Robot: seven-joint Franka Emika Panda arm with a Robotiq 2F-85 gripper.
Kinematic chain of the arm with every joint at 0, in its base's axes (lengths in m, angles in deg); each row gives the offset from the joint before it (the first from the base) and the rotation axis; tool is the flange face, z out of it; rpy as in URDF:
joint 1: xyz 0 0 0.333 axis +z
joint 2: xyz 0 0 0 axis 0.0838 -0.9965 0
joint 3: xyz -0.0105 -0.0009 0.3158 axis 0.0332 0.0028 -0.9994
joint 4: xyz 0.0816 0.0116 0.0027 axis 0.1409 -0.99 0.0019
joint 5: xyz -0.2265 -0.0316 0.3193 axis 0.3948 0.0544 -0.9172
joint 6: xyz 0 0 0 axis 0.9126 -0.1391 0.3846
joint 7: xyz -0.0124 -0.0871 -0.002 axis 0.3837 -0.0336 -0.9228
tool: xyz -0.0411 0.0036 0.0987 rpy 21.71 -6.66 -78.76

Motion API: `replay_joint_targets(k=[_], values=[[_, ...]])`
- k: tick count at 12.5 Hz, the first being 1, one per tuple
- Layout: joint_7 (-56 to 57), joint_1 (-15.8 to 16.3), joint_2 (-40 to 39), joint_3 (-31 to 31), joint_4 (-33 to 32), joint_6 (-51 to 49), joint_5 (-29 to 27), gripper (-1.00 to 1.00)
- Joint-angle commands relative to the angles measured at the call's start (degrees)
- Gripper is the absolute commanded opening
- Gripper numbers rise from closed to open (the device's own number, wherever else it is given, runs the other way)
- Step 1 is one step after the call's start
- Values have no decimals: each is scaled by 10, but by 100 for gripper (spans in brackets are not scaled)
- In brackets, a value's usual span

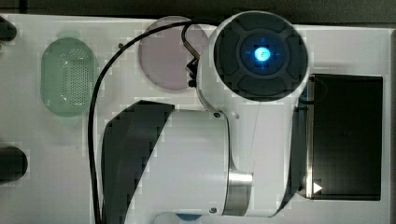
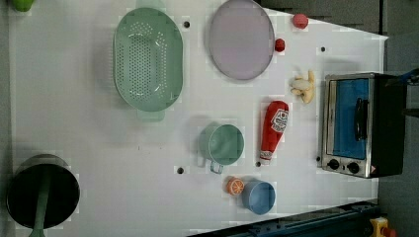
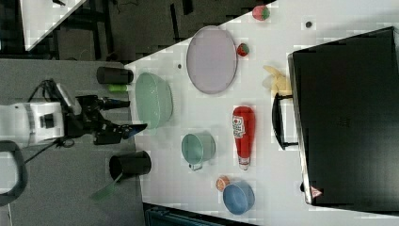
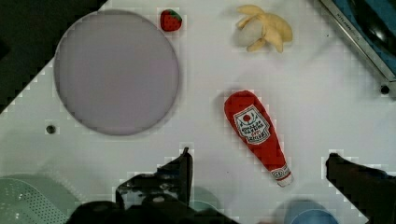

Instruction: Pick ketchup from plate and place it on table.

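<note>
We see the ketchup lying flat on the white table, off the plate, right of centre in the left view, its broad base toward the top of the frame and its white cap toward the bottom. The lilac plate sits bare at the upper middle of the left view, well apart from the bottle. Just to the bottle's left there we find a green cup, and to its right a toaster oven with a blue door. Below the cup are an orange slice and a blue bowl, touching or nearly so. A green perforated basket fills the upper left centre, a peeled banana lies between plate and oven, and a strawberry rests just beside the plate's right rim. In the right view the gripper hangs at the left of the frame, raised clear of the table, its fingers spread wide with nothing between them. In the wrist view its two dark fingertips stand far apart, the bottle lying on the table between and beyond them, touching neither.
</note>
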Motion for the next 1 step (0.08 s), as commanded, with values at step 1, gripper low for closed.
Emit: replay_joint_targets(k=[1], values=[[-35,3,-13,2,0,-30,2,100]])
